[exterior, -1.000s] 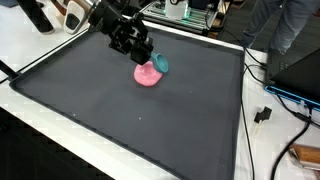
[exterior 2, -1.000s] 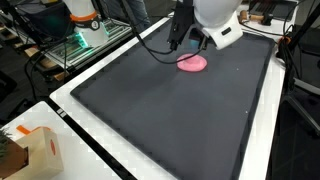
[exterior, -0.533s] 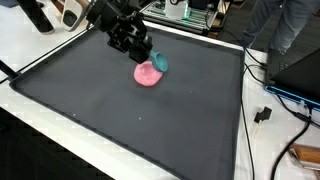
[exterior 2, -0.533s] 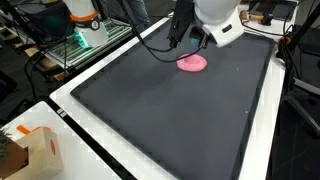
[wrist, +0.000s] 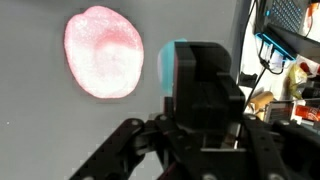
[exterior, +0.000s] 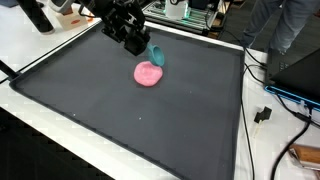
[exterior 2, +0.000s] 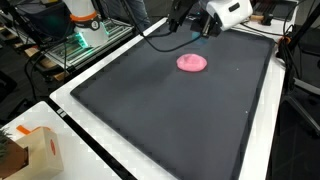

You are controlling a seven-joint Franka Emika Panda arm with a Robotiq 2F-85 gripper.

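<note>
one gripper (exterior: 149, 50), clamped on a teal piece (exterior: 156, 57), has risen above the pink disc (exterior: 148, 73).

In both exterior views the dark mat (exterior: 120, 110) is lit brightly and evenly from overhead, only faint soft shadows being cast. In the wrist view the gripper (wrist: 190, 72) and the teal piece (wrist: 167, 65) held in it are rendered out of focus, and the pink disc (wrist: 103, 53) is washed pale by glare.
</note>
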